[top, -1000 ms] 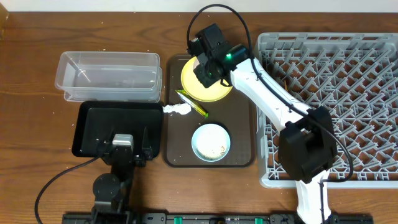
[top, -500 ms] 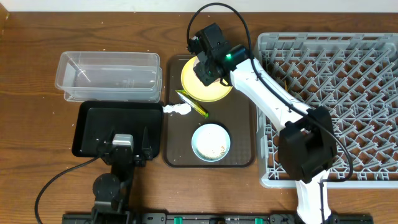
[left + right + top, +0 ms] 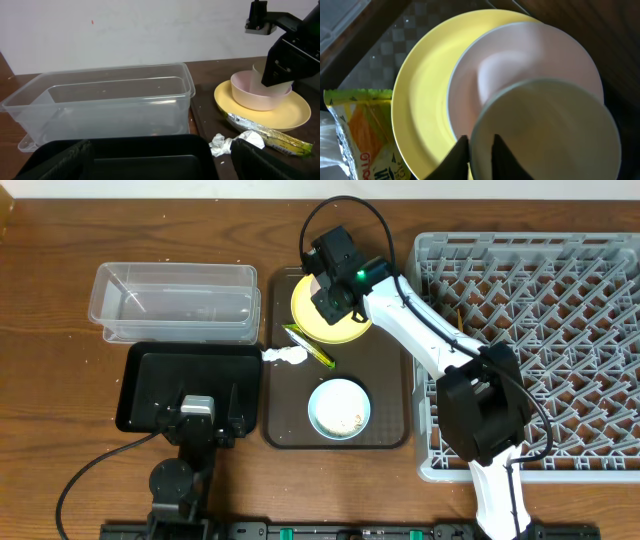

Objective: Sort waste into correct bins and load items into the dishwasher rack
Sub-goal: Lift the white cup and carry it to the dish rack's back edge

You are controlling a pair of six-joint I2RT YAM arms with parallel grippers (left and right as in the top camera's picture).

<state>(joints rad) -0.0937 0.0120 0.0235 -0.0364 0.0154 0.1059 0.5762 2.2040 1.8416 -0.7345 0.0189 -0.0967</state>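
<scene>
Two cups stacked on yellow plate (image 3: pixel 422 100): white cup (image 3: pixel 545 135) inside pink cup (image 3: pixel 520 55). Right gripper (image 3: pixel 479 150) at white cup's rim, fingers (image 3: pixel 461 155) closing on it, one inside, one outside. Left gripper (image 3: pixel 160 152) spread wide over black tray (image 3: pixel 125 150). Overhead, arm (image 3: pixel 420 320) hides both cups; wrapper (image 3: pixel 360 130) cut off at wrist view's edge.

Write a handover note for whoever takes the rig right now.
Left pincer: open, above black tray.
Right pincer: closing on the small white cup by its rim, cup in or just above the pink cup on the yellow plate.
Wrapper, tissue, blue bowl with rice scraps: on the brown tray.
Done: no waste in clear tub or black tray, no dish seen in rack.
Left: all waste, all dishes.
</scene>
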